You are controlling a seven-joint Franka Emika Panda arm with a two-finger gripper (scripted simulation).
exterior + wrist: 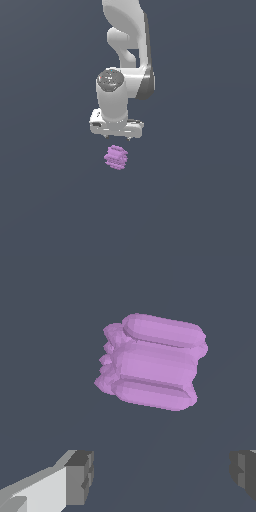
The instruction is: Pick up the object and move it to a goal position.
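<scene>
The object is a small light-purple knobbly block of ridged lumps lying on the dark grey floor. My white gripper hangs just above and slightly behind it, not touching. In the wrist view the object fills the middle of the picture, and two grey fingertips stand wide apart with nothing between them. The gripper is open, and the block lies beyond the gap rather than inside it.
The plain dark grey floor stretches all around. The white arm rises behind the gripper toward the top of the exterior view. No goal marker shows.
</scene>
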